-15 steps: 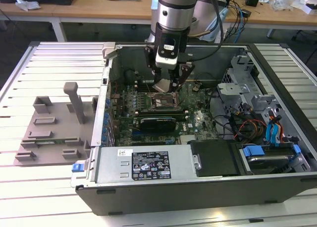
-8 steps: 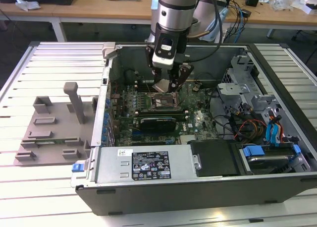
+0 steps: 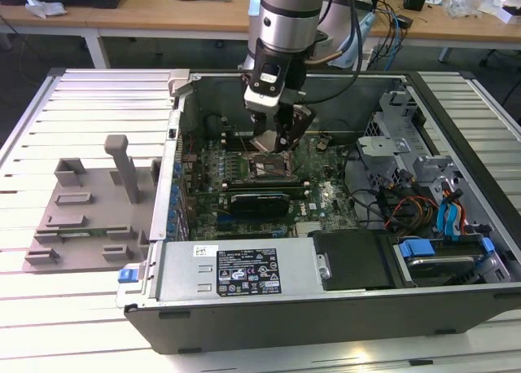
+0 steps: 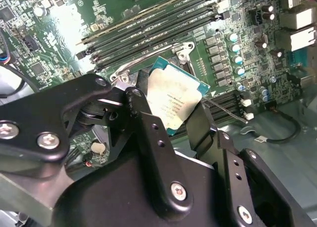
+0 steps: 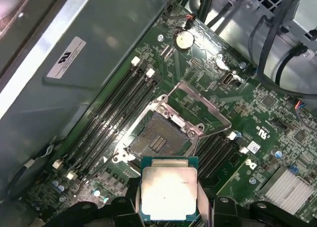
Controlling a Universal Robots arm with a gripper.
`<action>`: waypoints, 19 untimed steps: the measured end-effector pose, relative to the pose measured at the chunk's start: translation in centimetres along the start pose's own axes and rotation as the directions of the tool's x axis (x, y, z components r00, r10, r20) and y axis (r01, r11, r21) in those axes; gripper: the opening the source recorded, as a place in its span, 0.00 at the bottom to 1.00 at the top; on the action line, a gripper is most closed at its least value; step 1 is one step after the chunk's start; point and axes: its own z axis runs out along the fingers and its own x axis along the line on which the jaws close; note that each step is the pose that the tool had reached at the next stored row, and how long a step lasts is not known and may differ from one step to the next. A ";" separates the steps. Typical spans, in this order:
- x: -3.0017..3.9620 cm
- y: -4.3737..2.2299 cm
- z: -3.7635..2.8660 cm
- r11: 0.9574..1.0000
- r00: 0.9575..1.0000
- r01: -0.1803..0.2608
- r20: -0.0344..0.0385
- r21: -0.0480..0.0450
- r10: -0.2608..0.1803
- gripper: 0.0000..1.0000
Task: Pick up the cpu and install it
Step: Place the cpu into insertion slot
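Note:
My gripper point(image 3: 277, 138) is inside the open computer case, shut on the cpu point(image 5: 168, 190), a flat square chip with a pale silver top and a green rim. In both wrist views the chip point(image 4: 173, 100) sits between two black fingers point(image 4: 143, 123), held by opposite edges. It hangs just above the motherboard point(image 5: 257, 113), slightly off to one side of the open socket point(image 5: 158, 138), whose contact field is bare. The socket's metal load frame point(image 5: 200, 105) is swung up. In the exterior view the socket point(image 3: 273, 168) lies directly under the gripper.
Memory slots point(image 5: 109, 113) run along both sides of the socket. A long black block point(image 3: 260, 200) lies on the board just in front of it. The power supply point(image 3: 244, 271) fills the near side, and drive bays with cables point(image 3: 440, 218) fill the exterior view's right. A grey tray point(image 3: 81, 218) sits outside the case.

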 end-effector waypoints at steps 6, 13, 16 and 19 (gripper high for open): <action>0.00 0.00 0.05 0.999 0.999 -0.051 -0.003 0.000 0.051 0.55; 0.00 0.01 0.12 0.992 0.992 -0.126 -0.007 0.001 0.126 0.55; 0.00 0.01 0.15 0.988 0.988 -0.151 -0.008 0.001 0.151 0.55; 0.00 0.01 0.16 0.987 0.986 -0.164 -0.009 0.001 0.164 0.55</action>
